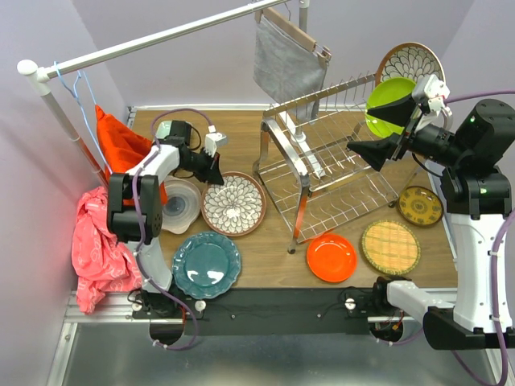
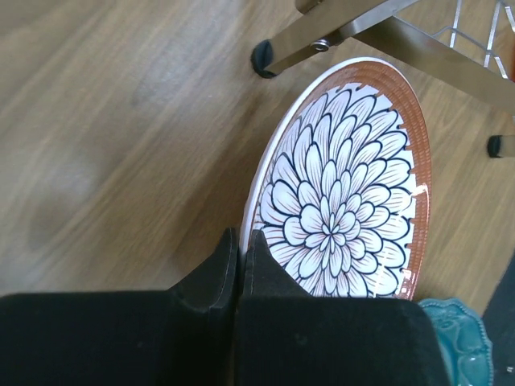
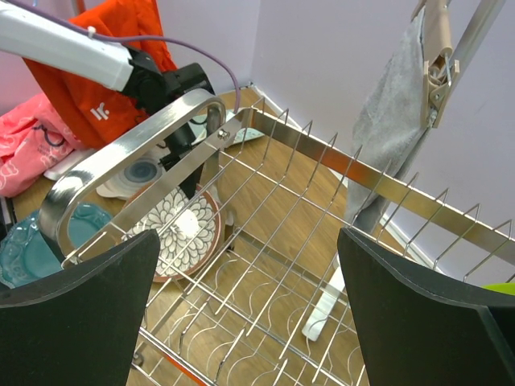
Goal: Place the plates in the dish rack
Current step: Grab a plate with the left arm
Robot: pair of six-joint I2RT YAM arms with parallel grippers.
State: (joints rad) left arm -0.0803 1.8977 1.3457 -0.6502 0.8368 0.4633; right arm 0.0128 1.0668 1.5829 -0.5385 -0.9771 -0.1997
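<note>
- Nearest the arms, three plates lie flat on the wooden table: a teal scalloped plate, a plain orange plate and a yellow woven plate.
- Farther in, a brown-rimmed floral plate is held tilted off the table beside the rack's leg. The left gripper is closed on its rim.
- The right gripper hangs over the shiny wire dish rack, spread wide and empty.
- Farthest back, a lime green plate stands on edge at the rack's far right end, with a second floral plate behind it.
</note>
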